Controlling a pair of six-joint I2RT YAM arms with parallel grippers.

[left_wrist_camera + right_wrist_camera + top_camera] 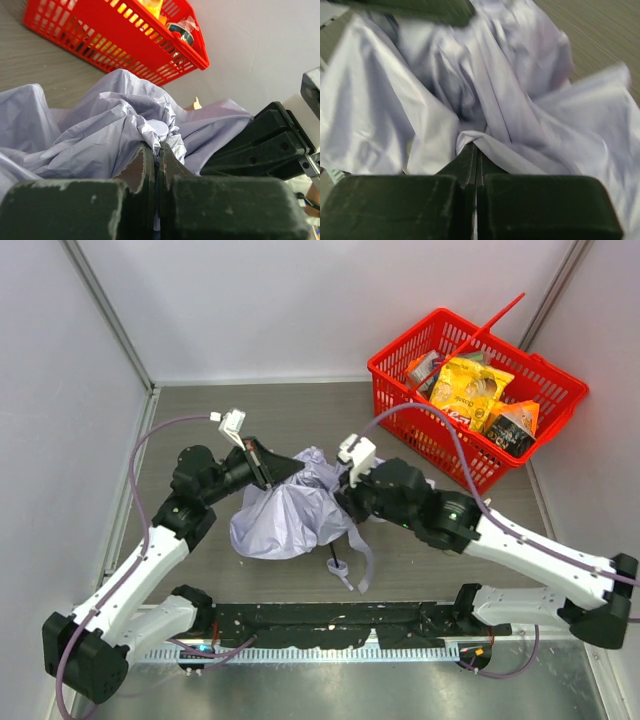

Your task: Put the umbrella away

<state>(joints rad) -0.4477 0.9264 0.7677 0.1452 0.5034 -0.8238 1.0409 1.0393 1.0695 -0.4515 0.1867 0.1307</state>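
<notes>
Top external view: one left gripper (272, 472) is seen pinched tight on a fold of canopy, arm bent inward. One umbrella (285, 518) is found crumpled above the table (200, 410) between both grippers. One right gripper (347, 498) is clamped closed on fabric, arm stretched leftward. One red basket (450, 455) is placed far right.

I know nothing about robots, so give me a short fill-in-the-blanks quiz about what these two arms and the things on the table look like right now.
1. The left gripper and the right gripper are both pinched ___ on the umbrella fabric.
2. The basket in the far right corner is coloured ___.
3. The yellow packet lies ___ the basket.

Missing words: shut; red; inside.
</notes>
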